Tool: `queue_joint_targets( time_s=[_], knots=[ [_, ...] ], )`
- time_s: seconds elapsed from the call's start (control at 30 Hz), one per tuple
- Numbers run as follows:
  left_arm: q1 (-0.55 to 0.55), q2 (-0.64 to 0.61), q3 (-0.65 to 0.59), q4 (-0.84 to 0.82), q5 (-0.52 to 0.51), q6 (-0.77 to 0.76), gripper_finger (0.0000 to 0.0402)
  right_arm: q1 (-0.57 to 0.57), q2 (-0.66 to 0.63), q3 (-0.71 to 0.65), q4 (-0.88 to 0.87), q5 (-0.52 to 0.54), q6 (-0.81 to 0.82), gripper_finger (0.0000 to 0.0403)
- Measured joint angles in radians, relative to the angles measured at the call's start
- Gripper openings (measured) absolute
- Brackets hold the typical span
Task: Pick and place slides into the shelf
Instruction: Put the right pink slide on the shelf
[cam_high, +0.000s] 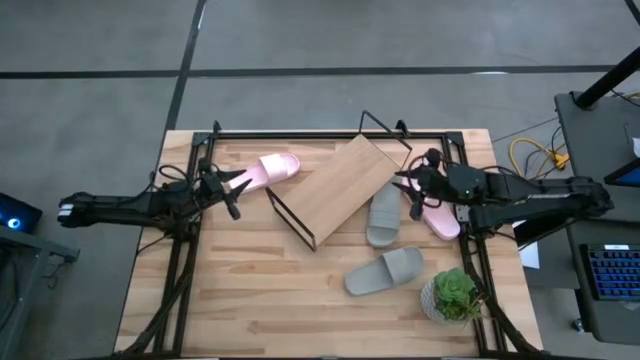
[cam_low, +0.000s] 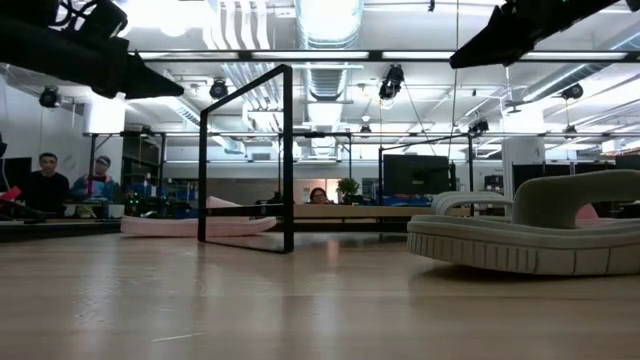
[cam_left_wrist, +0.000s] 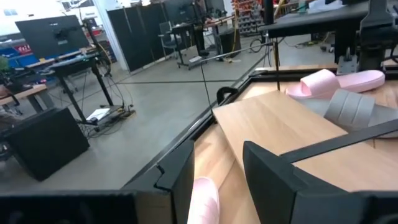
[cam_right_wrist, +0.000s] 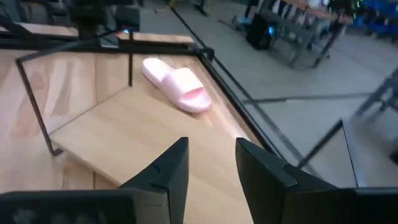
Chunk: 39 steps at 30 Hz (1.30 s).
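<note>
1. Sitting at an angle in the middle of the butcher-block counter (cam_high: 260, 300) is the shelf (cam_high: 335, 187), a slanted light-wood rectangular board on a thin black wire frame, with nothing on it.
2. Left of the shelf, just beside its upper-left edge, lies a pale pink foam slide (cam_high: 268, 169), strap end pointing toward the shelf.
3. The left gripper (cam_high: 228, 186) is at that pink slide's heel end, its fingers apart; in the left wrist view the rounded pink toe (cam_left_wrist: 204, 200) shows between the two dark fingers (cam_left_wrist: 273, 182), though I cannot tell if they touch it.
4. Right of the shelf, a grey foam slide (cam_high: 384, 213) lies touching its lower-right edge.
5. Just right of that one, a second pale pink slide (cam_high: 440, 216) lies partly under the right arm.
6. The right gripper (cam_high: 412, 190) hovers between the shelf's right corner and this pink slide, fingers apart and holding nothing; its wrist view looks across the bare board toward the far pink slide.
7. Below the shelf, toward the counter's lower right, a second grey slide (cam_high: 385, 271) lies on its own.
8. A small green potted plant (cam_high: 452, 295) stands right of that slide, near the counter's corner.
</note>
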Motion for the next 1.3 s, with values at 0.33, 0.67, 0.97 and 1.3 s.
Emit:
queue_joint_targets(
  time_s=[0.33,0.67,0.97,1.3],
  knots=[
    [0.000,-0.016,0.000,0.048,-0.001,0.002,0.0122,0.048,0.183,0.218,-0.525,0.129,0.223,0.0127],
    [0.000,-0.026,0.000,0.048,-0.001,0.002,0.0122,0.180,0.339,0.257,-0.924,0.130,0.417,0.0105],
    [0.000,-0.021,0.000,0.048,-0.001,-0.001,0.0122,0.251,0.322,0.143,-0.925,0.126,0.474,0.0089],
    [0.000,-0.017,-0.009,0.047,0.000,0.000,0.0122,0.248,0.396,0.113,-0.934,0.101,0.484,0.0165]
  ],
)
